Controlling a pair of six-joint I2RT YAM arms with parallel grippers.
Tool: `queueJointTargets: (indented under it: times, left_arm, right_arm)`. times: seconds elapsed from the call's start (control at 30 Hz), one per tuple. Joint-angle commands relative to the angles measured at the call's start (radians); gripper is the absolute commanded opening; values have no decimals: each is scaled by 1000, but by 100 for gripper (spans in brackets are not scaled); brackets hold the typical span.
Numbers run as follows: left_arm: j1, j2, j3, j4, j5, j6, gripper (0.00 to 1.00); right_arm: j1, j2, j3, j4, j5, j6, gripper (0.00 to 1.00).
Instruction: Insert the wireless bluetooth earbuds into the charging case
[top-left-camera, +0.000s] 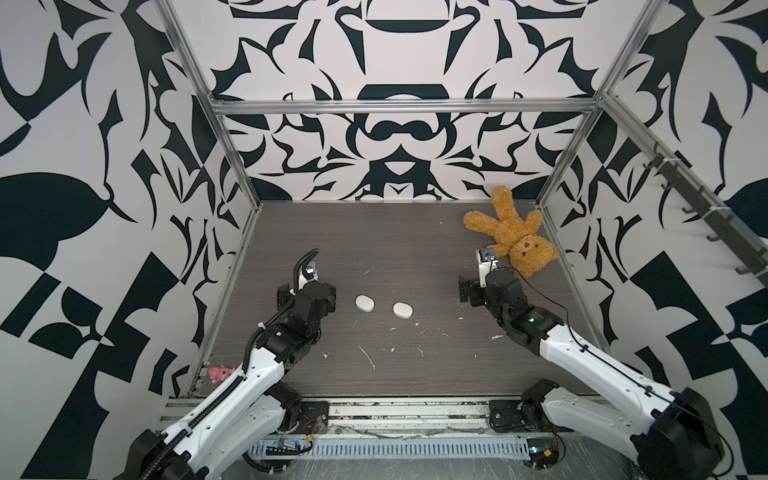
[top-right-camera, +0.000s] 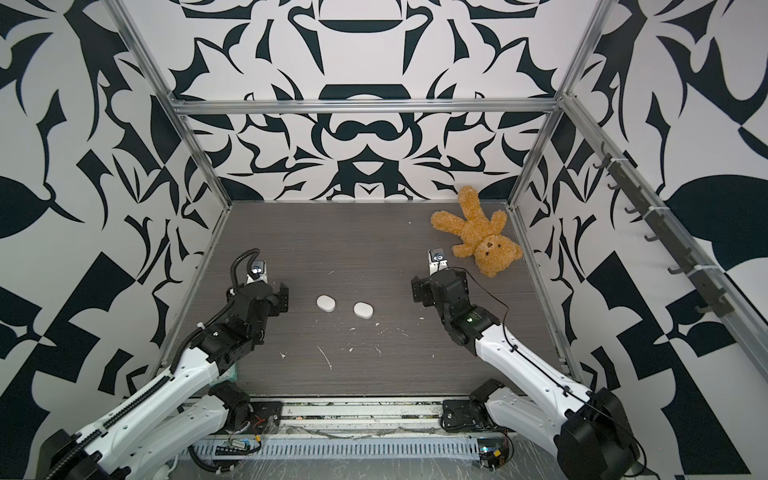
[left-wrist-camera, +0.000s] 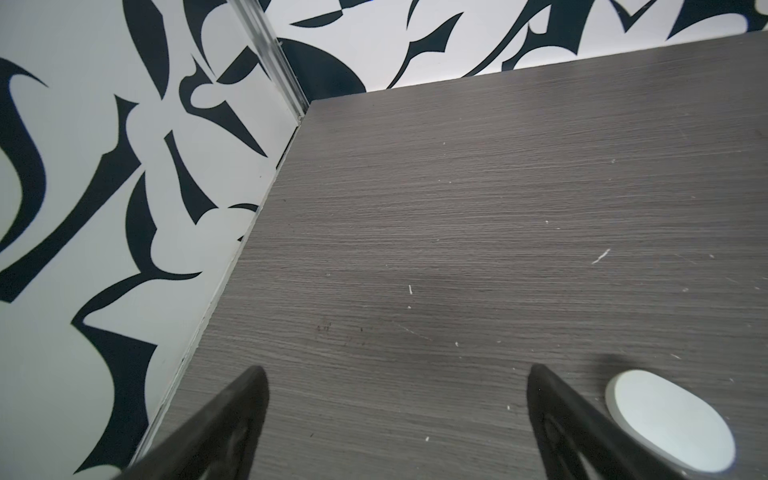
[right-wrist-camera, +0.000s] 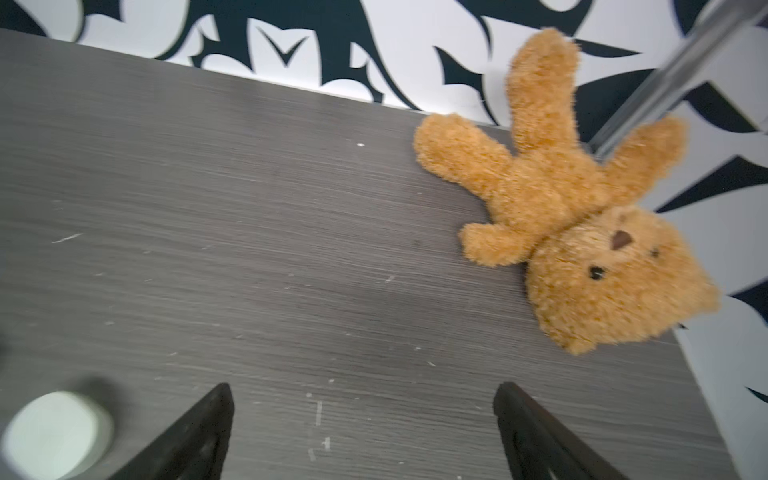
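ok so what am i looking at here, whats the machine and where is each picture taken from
Two white-and-black robot arms, the left arm and the right arm, reach over a dark grey wood-grain table. Two pictures look down from one camera head above; the other two come from a camera on each wrist. The left arm's black fingers and the right arm's black fingers stand open, holding nothing. On the table lie two closed white oval cases, the left case and the right case, a brown plush teddy bear in the far right corner, and white flecks. No earbuds show.
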Motion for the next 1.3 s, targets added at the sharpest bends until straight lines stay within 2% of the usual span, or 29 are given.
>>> queueJointTargets:
  times: [0.0, 0.17, 0.27, 0.43, 0.53, 0.67, 0.73, 0.8, 0.9, 0.97, 1.03, 1.1, 1.27]
  left_arm:
    - [62, -27, -17, 20, 40, -19, 99]
    - [168, 2, -61, 132, 92, 47, 99]
    - [237, 74, -56, 168, 171, 58, 99]
    - [312, 195, -84, 315, 185, 81, 99]
    - [340, 253, -121, 457, 235, 87, 99]
    - [359, 353, -157, 711, 291, 149, 99]
    - [381, 420, -156, 786, 324, 156, 99]
    - [395, 501, -152, 854, 357, 140, 99]
    - [414, 591, -127, 938, 417, 123, 99]
    - [413, 662, -131, 1004, 435, 129, 99]
    - [421, 722, -125, 1053, 473, 150, 99]
    - [451, 731, -114, 1040, 520, 133, 99]
    - [450, 742, -131, 1090, 518, 139, 99]
  right_arm:
    - [-47, 4, -19, 146, 151, -24, 100]
    - [-123, 91, -51, 243, 206, -101, 100]
    - [-174, 136, -95, 342, 178, -132, 100]
    - [-220, 210, -178, 548, 121, -159, 100]
    - [-224, 280, -230, 722, 138, -200, 100]
    - [-236, 387, -270, 913, 88, -212, 99]
    - [-244, 456, -290, 1029, 95, -212, 99]
    - [-265, 514, -301, 1107, 49, -220, 99]
    - [-347, 535, -288, 1057, -51, -135, 100]
    - [-365, 580, -277, 1106, -49, -139, 100]
    - [-387, 554, -226, 948, -74, -110, 100]
    - [-419, 559, -240, 979, -122, -95, 100]
    - [-418, 552, -244, 978, -124, -94, 100]
